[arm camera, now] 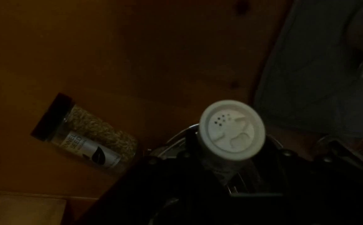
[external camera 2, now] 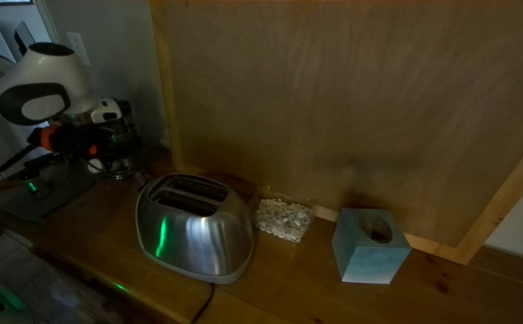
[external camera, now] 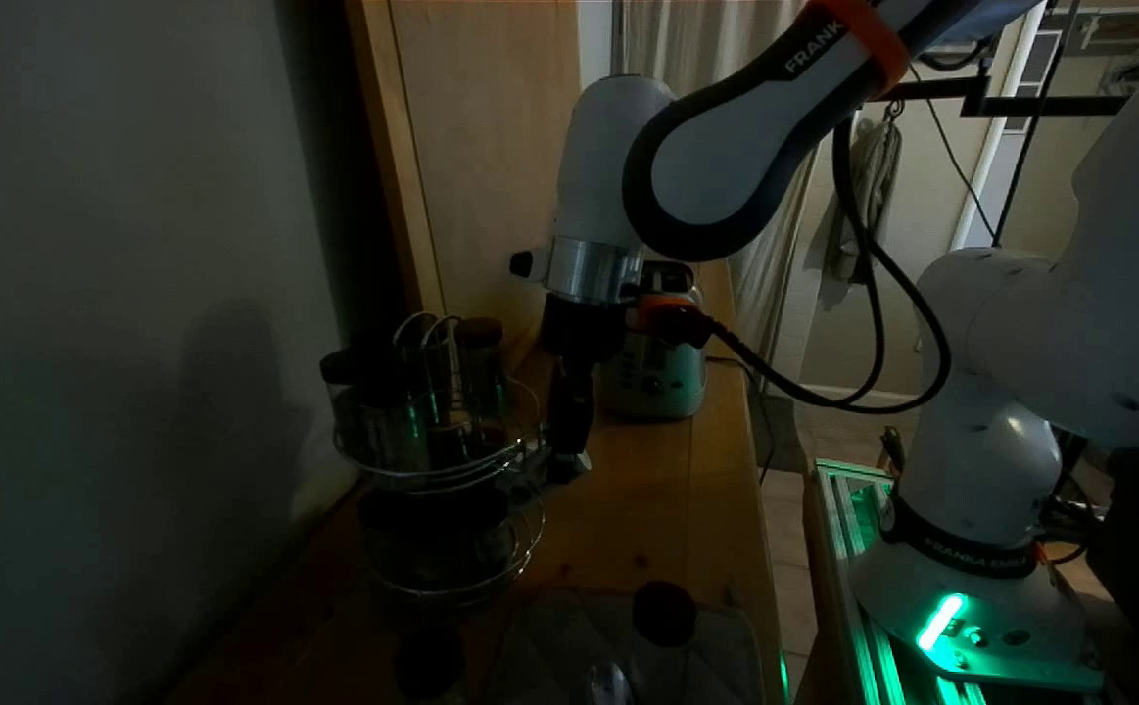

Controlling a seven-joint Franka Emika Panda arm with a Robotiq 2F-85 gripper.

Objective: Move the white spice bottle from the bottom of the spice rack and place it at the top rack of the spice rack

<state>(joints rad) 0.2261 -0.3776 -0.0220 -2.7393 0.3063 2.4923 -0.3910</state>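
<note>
The white spice bottle shows its round white lid with small holes in the wrist view, between the two dark fingers, which lie against its sides. In an exterior view its lid faces sideways, so the bottle is tilted. My gripper points down at the edge of the spice rack, about level with the gap between its tiers, and appears shut on the bottle. The rack's upper tier holds several dark-capped jars. Its wire rim also shows beneath the fingers in the wrist view. The bottle's base is hidden.
A fennel seed jar lies on the wooden counter beside the rack. A grey mat holds a dark-capped jar. A toaster, a clear box of pebbles and a teal tissue box stand along the counter.
</note>
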